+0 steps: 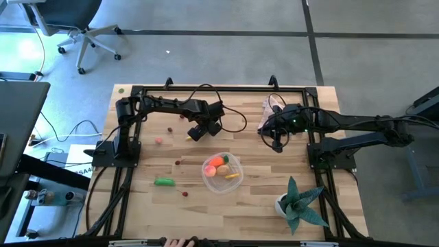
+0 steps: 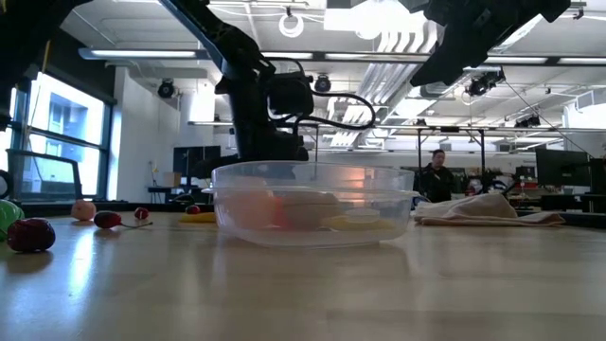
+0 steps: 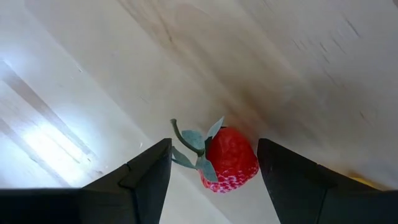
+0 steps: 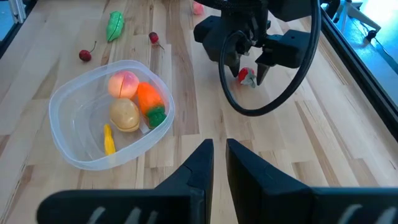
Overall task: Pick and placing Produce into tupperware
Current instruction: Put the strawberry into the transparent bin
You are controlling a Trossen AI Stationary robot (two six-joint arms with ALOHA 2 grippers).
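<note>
The jaws of the left gripper (image 3: 211, 165) stand wide apart, one finger on each side of a small red strawberry (image 3: 229, 160) with green leaves that lies on the wooden table (image 1: 137, 192); the fingers do not press it from what I can see. From the other arm's wrist, the same gripper (image 4: 247, 70) hangs low over the berry (image 4: 246, 76), behind the clear plastic container (image 4: 74, 149).

The right gripper (image 4: 215, 163) has its fingers nearly together with nothing between them, and it waits over the table's right half, near a crumpled pink cloth (image 1: 269, 108).

The container (image 1: 233, 165) sits near the middle of the table and holds an orange carrot (image 4: 149, 99) with a green top, a pink ball (image 4: 123, 83), a tan ball (image 4: 125, 114) and a yellow stick (image 4: 109, 139).

Outside it on the wood lie a green pod (image 1: 164, 182) to its left, another pink piece (image 1: 159, 140) farther back, and a few tiny dark red berries (image 1: 184, 193). A spiky teal plant (image 1: 300, 201) in a white pot stands at the front right.
</note>
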